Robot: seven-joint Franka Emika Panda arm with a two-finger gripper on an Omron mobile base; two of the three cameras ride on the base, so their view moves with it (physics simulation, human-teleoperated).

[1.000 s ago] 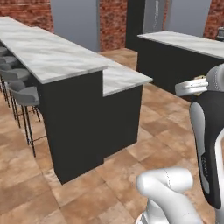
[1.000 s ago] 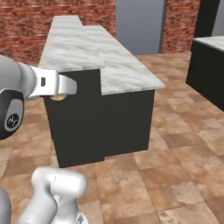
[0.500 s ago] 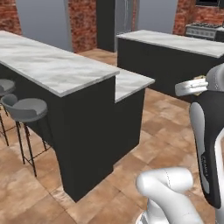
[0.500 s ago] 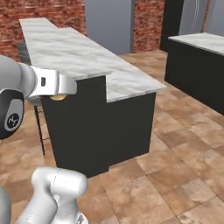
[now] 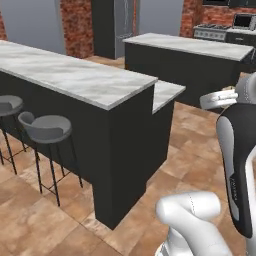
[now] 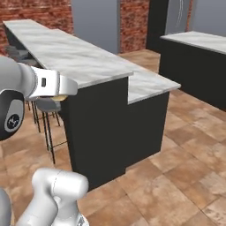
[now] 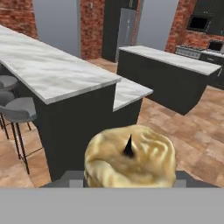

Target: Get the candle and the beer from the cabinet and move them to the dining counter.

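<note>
The candle point(image 7: 130, 156) is seen at the bottom centre of the hand view, right against the camera, its dark wick pointing up and its tan top turned toward the lens. It sits where the jaws would close, so it is judged to be clamped between them, though the fingertips themselves are hidden behind the wax. In the right base view a sliver of tan is visible under the hand point(image 6: 52, 84), which agrees with a held candle.

The relation that matters is candle to table. The dining counter point(image 7: 52, 72) lies at roughly 10 to 11 o'clock from the candle in the hand view, its long axis running away toward the upper left, with a lower marble step at its near end at about 12 o'clock. The surface is judged to be well apart from the jaws and short of reach, so more approach appears to be needed before any set-down.

Counts: one candle, one arm, one dining counter, one shorter island point(image 5: 187, 47) beyond it at 1 o'clock, two grey stools point(image 5: 46, 127) on the left. The cabinet point(image 7: 114, 27) is seen far back.
</note>
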